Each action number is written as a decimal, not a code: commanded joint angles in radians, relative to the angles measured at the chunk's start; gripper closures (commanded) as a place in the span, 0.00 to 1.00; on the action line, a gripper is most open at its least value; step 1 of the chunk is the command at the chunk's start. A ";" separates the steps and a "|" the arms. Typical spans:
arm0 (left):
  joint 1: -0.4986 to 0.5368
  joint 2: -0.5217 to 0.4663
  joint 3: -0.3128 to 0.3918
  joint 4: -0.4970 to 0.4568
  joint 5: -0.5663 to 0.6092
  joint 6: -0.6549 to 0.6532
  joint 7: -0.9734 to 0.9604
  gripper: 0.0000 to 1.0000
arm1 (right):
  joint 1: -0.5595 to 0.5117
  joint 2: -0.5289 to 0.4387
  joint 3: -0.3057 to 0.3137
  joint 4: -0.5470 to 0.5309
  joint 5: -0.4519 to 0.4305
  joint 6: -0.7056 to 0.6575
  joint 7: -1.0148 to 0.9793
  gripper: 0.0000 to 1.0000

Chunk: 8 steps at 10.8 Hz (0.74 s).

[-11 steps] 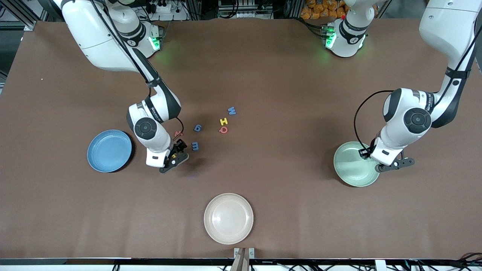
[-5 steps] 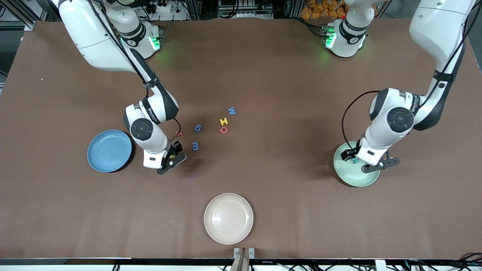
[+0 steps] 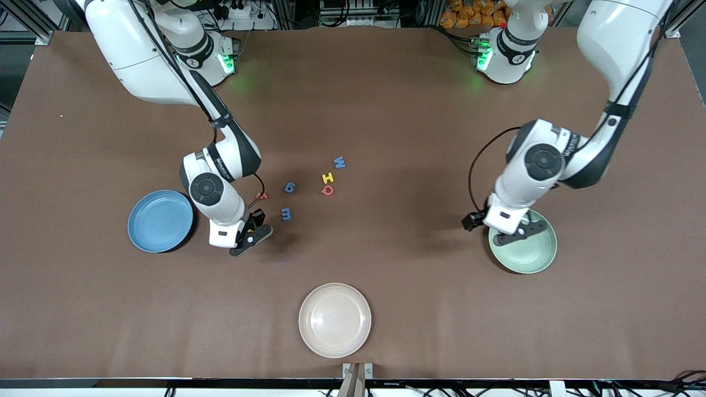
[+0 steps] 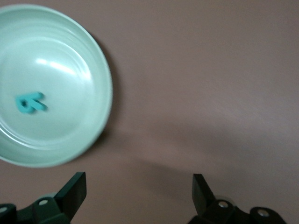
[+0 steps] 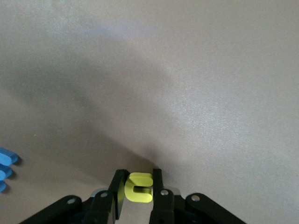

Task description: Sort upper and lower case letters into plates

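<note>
pinching yellow letter (image 5: 138, 188), right gripper (image 5: 137, 189) low.

**Even overhead light, soft shadows, blurred wrist views**

The front view is bright and evenly lit, and sharp throughout. Soft, diffuse shadows lie on the brown tabletop (image 3: 386, 99) under both arms. Green glow spills onto it beside the arm bases. The mint plate (image 4: 70, 60) shows a pale glare streak and smeared edges. The right wrist view is hazy, with one broad shadow.
</note>
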 commanded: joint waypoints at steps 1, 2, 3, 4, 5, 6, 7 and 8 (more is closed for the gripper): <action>-0.116 0.029 0.000 0.056 0.009 -0.034 -0.160 0.00 | -0.046 -0.063 0.010 -0.003 -0.010 -0.076 -0.005 1.00; -0.161 0.062 0.000 0.108 0.010 -0.078 -0.204 0.00 | -0.068 -0.087 0.011 -0.003 -0.009 -0.102 -0.005 1.00; -0.223 0.090 0.002 0.162 0.009 -0.113 -0.262 0.00 | -0.083 -0.110 0.011 -0.001 -0.009 -0.146 -0.005 1.00; -0.286 0.124 0.005 0.210 0.017 -0.139 -0.335 0.00 | -0.100 -0.127 0.010 0.004 -0.009 -0.183 -0.006 1.00; -0.341 0.142 0.009 0.233 0.021 -0.149 -0.386 0.00 | -0.118 -0.140 0.010 0.004 -0.009 -0.206 -0.006 1.00; -0.377 0.148 0.011 0.235 0.023 -0.149 -0.412 0.00 | -0.141 -0.150 0.008 0.004 -0.009 -0.223 -0.006 1.00; -0.414 0.156 0.012 0.235 0.023 -0.149 -0.419 0.00 | -0.163 -0.160 0.008 0.004 -0.009 -0.236 -0.006 1.00; -0.454 0.168 0.021 0.236 0.023 -0.149 -0.433 0.00 | -0.187 -0.172 0.008 0.004 -0.009 -0.262 -0.008 1.00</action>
